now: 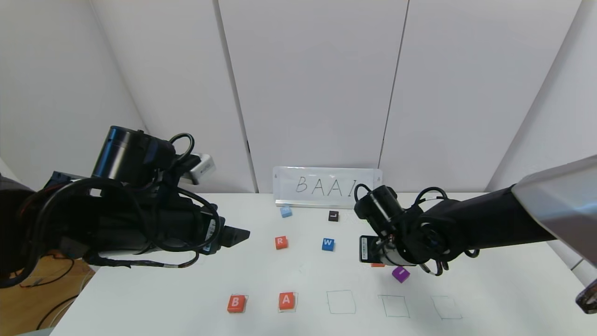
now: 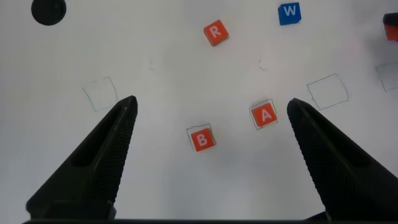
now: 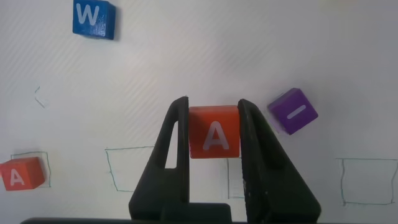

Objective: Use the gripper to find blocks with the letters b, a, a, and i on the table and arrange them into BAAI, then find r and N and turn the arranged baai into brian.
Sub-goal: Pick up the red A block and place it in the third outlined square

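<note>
We hold the second A (image 3: 214,132) in the right gripper (image 3: 214,134), fingers pinching its two sides, letter facing the wrist camera. In the head view the block is almost hidden under the wrist; only an orange edge shows, near the purple I (image 1: 400,274), above the desk (image 1: 489,289).

Step in hand, as we judge it: carry this A to the third square (image 1: 341,302), the first vacant one after B (image 1: 236,303) and the placed A (image 1: 287,300). To do it well we keep the block level, line it up with the drawn outline, and match the letter orientation of the two blocks already set. We lower until it meets the desk before releasing, then lift straight up so the fingers do not drag it. We keep clear of the I on the way; it lies just beside the held block.

The left gripper (image 2: 208,115) hovers over B and A with its fingers spread wide, holding nothing.

Count:
- Orange-red blocks: four (B, placed A, held A, R (image 1: 281,242)).
- Blue W (image 1: 328,244): one.
- Light blue block (image 1: 286,211): one, letter unreadable.
- Black block (image 1: 333,215): one, letter uncertain.
- Purple I: one.
- Green squares: six, two filled.
- BAAI sign (image 1: 326,186): one, at the back.

We cannot make out an N.
</note>
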You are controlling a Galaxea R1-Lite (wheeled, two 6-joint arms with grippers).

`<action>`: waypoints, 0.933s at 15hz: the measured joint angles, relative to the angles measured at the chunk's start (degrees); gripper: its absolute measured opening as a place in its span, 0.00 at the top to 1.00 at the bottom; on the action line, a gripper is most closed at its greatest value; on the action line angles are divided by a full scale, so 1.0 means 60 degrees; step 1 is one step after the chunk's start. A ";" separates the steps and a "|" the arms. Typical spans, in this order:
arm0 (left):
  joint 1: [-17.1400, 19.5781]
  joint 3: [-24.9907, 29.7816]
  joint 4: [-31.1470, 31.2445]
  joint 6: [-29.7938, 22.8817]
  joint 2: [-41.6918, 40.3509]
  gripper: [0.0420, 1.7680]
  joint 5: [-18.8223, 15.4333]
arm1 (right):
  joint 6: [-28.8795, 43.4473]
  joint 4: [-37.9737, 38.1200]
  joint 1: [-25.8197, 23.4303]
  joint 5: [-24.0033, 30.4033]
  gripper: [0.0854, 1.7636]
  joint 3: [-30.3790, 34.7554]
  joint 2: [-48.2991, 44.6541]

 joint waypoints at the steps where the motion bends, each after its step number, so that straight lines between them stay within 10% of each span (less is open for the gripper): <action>1: 0.0002 0.0037 0.0006 0.0069 -0.0114 0.03 -0.0006 | 0.0018 0.0018 0.0142 -0.0018 0.73 -0.0093 0.0116; 14: 0.0014 0.0335 0.0024 0.0624 -0.1189 0.03 -0.0018 | 0.1290 0.0004 0.1416 -0.0297 0.73 -0.0616 0.0882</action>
